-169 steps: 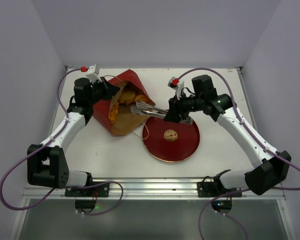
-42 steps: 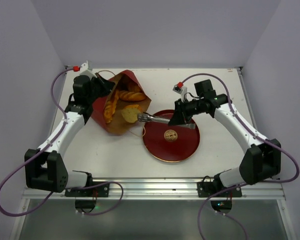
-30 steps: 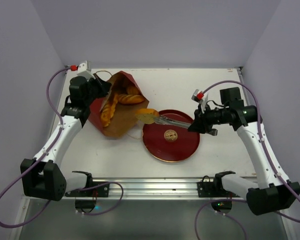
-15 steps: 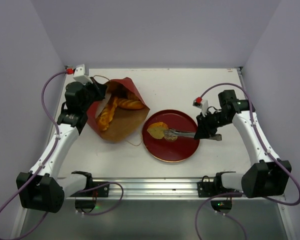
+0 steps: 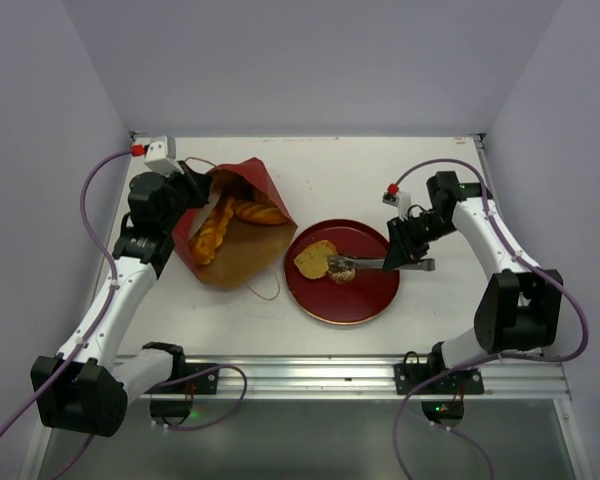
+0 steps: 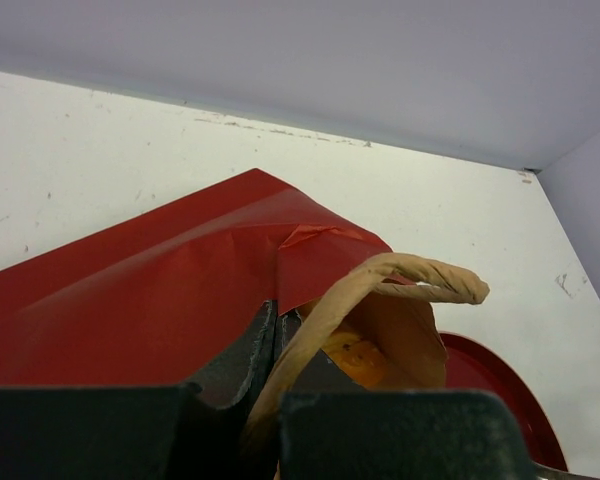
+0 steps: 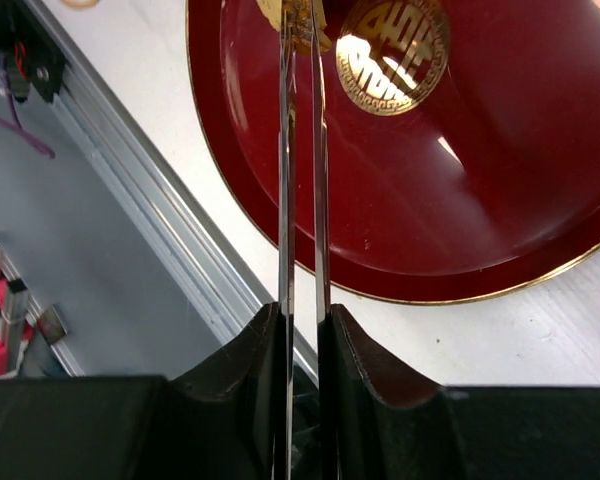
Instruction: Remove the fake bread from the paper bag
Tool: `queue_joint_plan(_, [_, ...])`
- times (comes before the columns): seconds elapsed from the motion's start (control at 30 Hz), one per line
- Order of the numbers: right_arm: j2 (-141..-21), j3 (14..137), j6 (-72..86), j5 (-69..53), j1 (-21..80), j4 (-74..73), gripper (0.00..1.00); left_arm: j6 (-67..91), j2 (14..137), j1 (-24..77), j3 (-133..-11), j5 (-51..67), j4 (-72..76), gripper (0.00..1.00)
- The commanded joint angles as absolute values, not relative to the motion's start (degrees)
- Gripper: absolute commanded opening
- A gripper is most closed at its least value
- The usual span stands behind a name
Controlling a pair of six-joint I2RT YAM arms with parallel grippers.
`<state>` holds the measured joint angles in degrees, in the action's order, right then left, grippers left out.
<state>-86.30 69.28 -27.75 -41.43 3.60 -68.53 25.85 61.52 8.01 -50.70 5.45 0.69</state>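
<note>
golden loaves (image 5: 228, 216) in bag (image 5: 252, 180), slice (image 5: 313, 258) seemingly on plate (image 5: 368, 296)

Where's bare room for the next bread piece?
Free: table beyond the red plate, between paper bag and right gripper; the near strip before bag and plate; the plate's near half. Crowded: plate's left-centre, with bread piece and tongs.

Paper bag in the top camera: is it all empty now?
No, orange long loaves can be seen lying inside the open paper bag.
</note>
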Motion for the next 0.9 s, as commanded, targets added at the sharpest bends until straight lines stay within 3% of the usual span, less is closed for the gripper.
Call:
queue_joint_plan(0.0, [-87.3,72.9,-23.7,-42.5,2.5,-65.3,0.27,25.1,59.8,8.1,-50.5,4.2,7.6,0.0])
queue_joint_plan(0.57, [-93.5,75.7,-20.2,-42.0,0.1,-61.4,0.47,25.9,59.0,8.1,-49.4,5.4,8.3,0.0])
queue_joint_plan(0.87, [-92.7,76.6,-20.4,-42.6,-4.0,-61.3,0.52,26.1,58.6,8.1,-49.1,5.8,8.4,0.0])
